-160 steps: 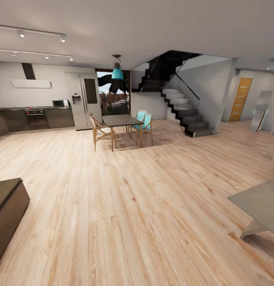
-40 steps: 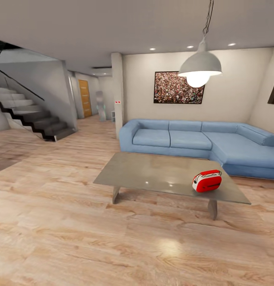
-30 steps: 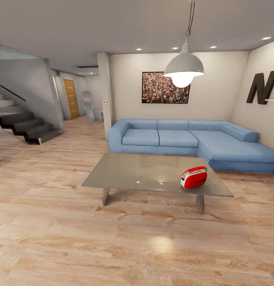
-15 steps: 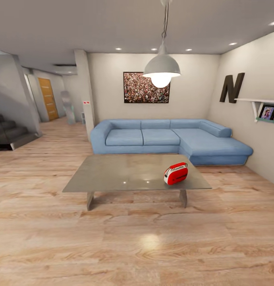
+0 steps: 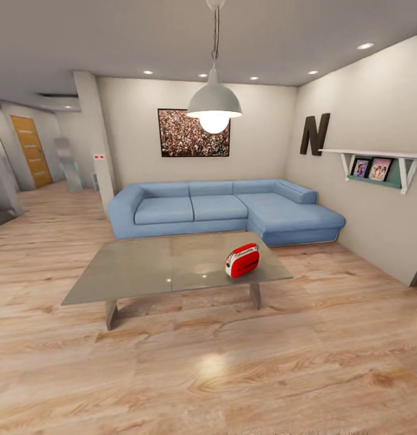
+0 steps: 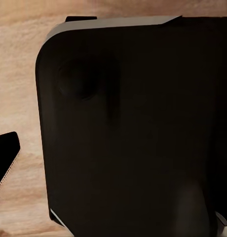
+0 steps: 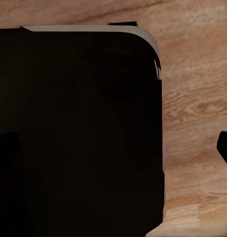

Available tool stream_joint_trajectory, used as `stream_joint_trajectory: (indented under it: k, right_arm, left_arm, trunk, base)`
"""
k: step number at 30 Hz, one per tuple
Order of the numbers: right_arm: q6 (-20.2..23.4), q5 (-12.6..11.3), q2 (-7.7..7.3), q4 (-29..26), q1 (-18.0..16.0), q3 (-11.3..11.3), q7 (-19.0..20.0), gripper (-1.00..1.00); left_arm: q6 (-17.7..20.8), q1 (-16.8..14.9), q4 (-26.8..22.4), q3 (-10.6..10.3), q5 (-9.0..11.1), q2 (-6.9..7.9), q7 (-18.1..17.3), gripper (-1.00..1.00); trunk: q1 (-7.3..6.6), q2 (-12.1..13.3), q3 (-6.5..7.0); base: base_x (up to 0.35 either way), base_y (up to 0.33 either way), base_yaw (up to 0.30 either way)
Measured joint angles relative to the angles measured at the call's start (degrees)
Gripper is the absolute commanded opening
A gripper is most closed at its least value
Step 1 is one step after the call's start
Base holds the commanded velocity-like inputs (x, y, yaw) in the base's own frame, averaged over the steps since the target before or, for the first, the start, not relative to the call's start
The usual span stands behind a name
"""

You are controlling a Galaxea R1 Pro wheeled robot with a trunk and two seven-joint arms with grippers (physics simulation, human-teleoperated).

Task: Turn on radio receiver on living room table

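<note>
From the head camera, the living room lies ahead: the low grey table (image 5: 142,266) stands on the light wood floor (image 5: 232,362), and the red radio receiver (image 5: 242,260) sits on its right near corner. Beyond the table, a blue corner sofa (image 5: 220,208) runs along the far wall under a framed crowd photo (image 5: 194,133) and a white dome lamp (image 5: 214,107). A shelf (image 5: 378,163) with pictures hangs on the right wall.

In the left wrist view a dark rounded body (image 6: 138,128) hangs over wood floor; I cannot tell how the jaws stand.

The right wrist view has another dark rounded body (image 7: 79,133) above the floor, jaws likewise impossible to judge.
</note>
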Motion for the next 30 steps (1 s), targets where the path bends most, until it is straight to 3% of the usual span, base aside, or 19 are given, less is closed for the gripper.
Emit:
stream_joint_trajectory:
  k: [30]
  right_arm:
    - [0.0, 0.0, 0.01, 0.0, 0.0, 0.0, 0.0, 1.0]
  left_arm:
    - [0.0, 0.0, 0.0, 0.1, 0.0, 0.0, 0.0, 1.0]
  trunk:
    - [0.0, 0.0, 0.0]
  base:
    - [0.0, 0.0, -0.285]
